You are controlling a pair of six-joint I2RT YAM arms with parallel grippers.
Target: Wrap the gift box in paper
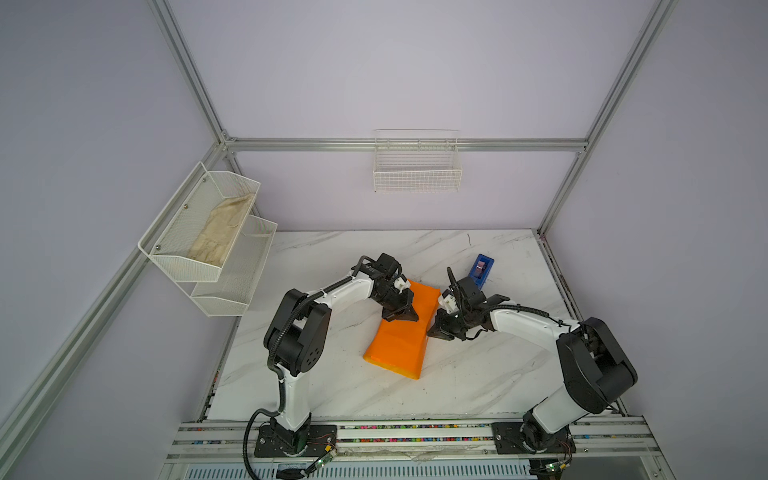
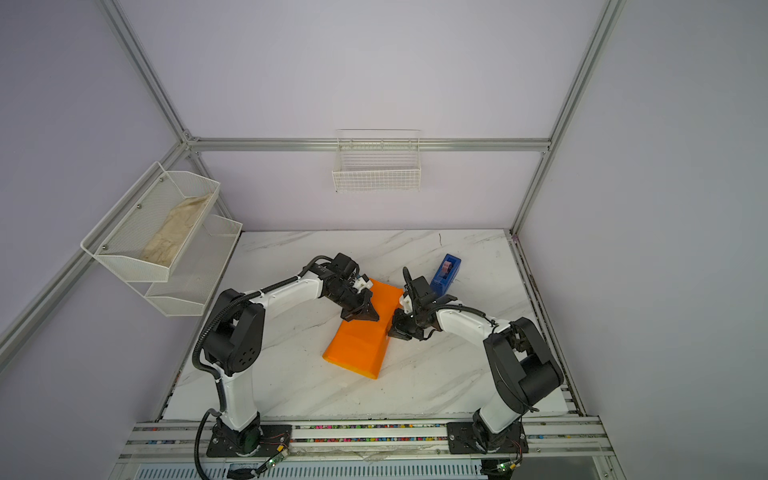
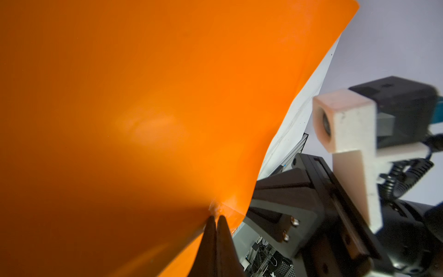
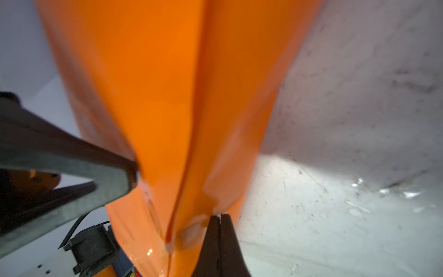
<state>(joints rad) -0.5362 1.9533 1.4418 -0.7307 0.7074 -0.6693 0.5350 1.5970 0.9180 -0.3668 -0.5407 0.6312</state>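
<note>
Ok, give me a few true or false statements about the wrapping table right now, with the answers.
1. The left gripper and the right gripper are both shut. True.
2. The gift box sits bare beside the paper. False: no box shows, only the folded orange paper.
3. The tape dispenser stands on the table, apart from the paper. True.
4. The cloth lies in the lower tier of the rack. False: it is in the upper tier.

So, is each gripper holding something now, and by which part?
Only the left gripper holds the paper: it pinches the top near the right long side; the right gripper just presses against that side with shut tips.
</note>
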